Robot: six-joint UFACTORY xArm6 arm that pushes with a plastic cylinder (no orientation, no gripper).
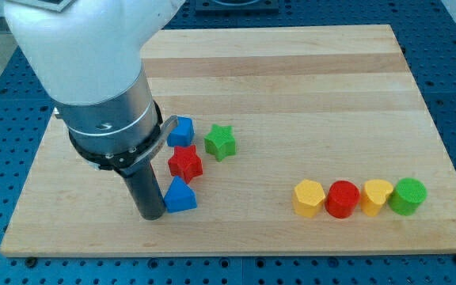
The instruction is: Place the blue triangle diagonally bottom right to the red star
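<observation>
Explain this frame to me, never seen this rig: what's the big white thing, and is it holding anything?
The big white and silver body is a robot arm seen close up. It has no gripper, so it holds nothing; it ends in a dark rod that only pushes blocks across the wooden board.

There is one camera view, looking down at the board at a slant.

My tip sits against the view's left side of the blue triangle. Just above that is the red star, then another blue block and a green star. At the view's lower right is a row: yellow block, red cylinder, yellow block, green cylinder.
</observation>
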